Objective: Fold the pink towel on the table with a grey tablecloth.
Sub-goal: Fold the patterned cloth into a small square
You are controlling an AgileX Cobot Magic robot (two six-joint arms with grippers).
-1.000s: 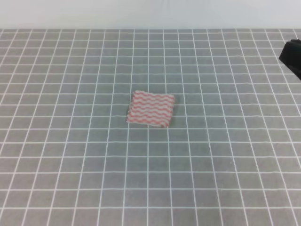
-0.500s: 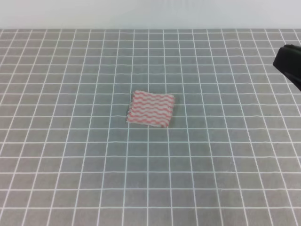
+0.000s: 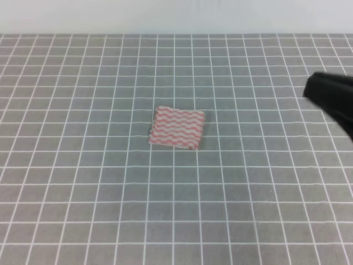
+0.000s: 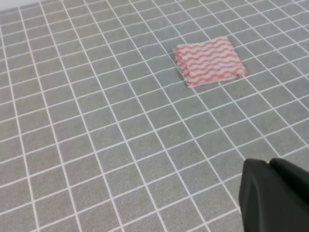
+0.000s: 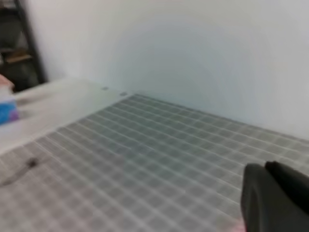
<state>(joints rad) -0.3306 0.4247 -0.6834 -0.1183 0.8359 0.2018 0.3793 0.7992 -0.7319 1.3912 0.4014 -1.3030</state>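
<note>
1. The thin pink-and-white wavy-striped towel [image 3: 177,128] was found lying as a compact rectangle near the middle of the grey grid-lined cloth surface [image 3: 83,193], untouched.
2. The right hand [image 3: 331,99] was noted at the right edge, well apart from the towel; whether open or closed could not be told.
3. The left hand [image 4: 275,198] was seen only partly; its state could not be told.
4. A low approach to one towel edge was judged advisable, pinching the towel only, not the tablecloth.

1. One towel [image 3: 177,128], folded small, well apart from the right gripper.
2. One table [image 3: 83,193] in grey gridded cloth.
3. Two grippers: right gripper [image 3: 331,99], left gripper [image 4: 275,198], partly seen.
</note>
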